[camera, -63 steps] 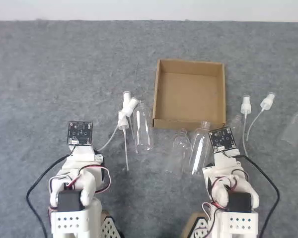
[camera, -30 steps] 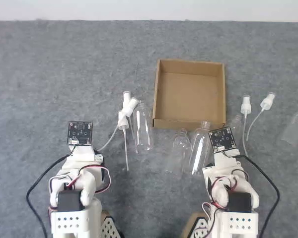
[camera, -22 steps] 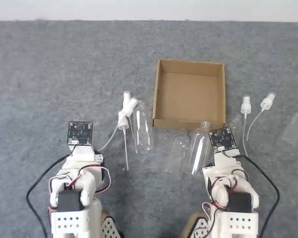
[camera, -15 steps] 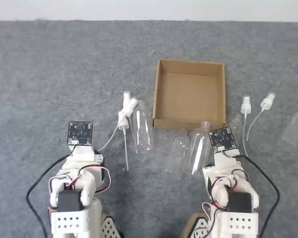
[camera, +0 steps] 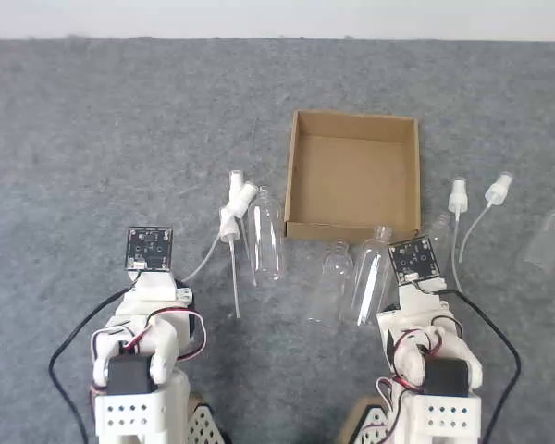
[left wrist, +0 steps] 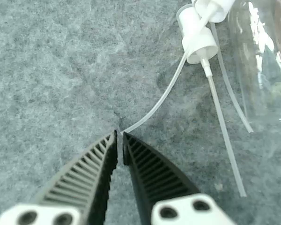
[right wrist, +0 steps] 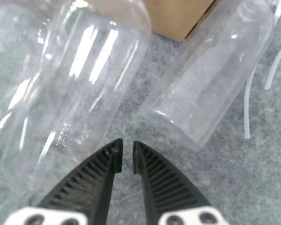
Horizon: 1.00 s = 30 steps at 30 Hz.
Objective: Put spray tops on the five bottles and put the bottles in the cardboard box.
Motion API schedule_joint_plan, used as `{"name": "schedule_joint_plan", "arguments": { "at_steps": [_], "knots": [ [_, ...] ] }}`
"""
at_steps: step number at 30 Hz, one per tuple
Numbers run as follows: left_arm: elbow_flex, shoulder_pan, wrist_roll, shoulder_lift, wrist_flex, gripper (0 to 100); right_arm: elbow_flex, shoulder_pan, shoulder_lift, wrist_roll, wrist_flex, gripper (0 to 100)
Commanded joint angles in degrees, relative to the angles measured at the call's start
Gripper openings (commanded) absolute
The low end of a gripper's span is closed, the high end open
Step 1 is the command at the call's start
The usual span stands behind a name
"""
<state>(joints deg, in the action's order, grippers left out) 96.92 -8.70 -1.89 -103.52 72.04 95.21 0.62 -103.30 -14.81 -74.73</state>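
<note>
The cardboard box (camera: 301,176) lies open at the back centre. Clear bottles without tops lie on their sides: one (camera: 266,236) left of the box, two (camera: 331,282) (camera: 372,275) in front of it, one (camera: 438,225) by its right corner, one (camera: 550,236) at the far right. Three white spray tops (camera: 235,205) cluster by the left bottle; two more (camera: 458,194) (camera: 498,188) lie right of the box. My left gripper (left wrist: 120,136) is shut, its tips at the end of a spray top's tube (left wrist: 154,105). My right gripper (right wrist: 127,143) is shut, just short of two bottles (right wrist: 79,84) (right wrist: 210,79).
Grey carpet (camera: 120,120) covers the table, with free room at the left and back. The left arm (camera: 146,319) and right arm (camera: 425,333) sit at the near edge. A corner of the box (right wrist: 178,16) shows beyond the right gripper's bottles.
</note>
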Motion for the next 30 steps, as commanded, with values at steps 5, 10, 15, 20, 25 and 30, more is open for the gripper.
{"name": "schedule_joint_plan", "arguments": {
  "at_steps": [5,10,15,20,25,30],
  "knots": [
    [-0.40,0.26,-0.53,-0.88,0.26,1,1.23,0.04,-0.75,-0.62,-0.22,0.6],
    [-0.40,0.09,-0.53,-0.88,0.26,1,0.70,-0.57,-0.75,-0.62,0.13,0.6],
    [-0.40,0.00,-0.44,-0.88,0.26,1,-2.46,-0.92,-0.75,-1.58,4.35,0.6],
    [-0.40,0.00,-0.44,-0.88,0.26,1,-10.64,-4.97,-0.75,-6.24,7.60,0.6],
    [-0.40,0.00,-0.44,-0.88,0.26,1,-18.99,-8.66,-0.66,-6.42,7.34,0.6],
    [-0.40,0.00,-0.44,-0.88,0.26,1,-26.64,-12.97,5.32,-6.42,7.87,0.7]
  ]
}}
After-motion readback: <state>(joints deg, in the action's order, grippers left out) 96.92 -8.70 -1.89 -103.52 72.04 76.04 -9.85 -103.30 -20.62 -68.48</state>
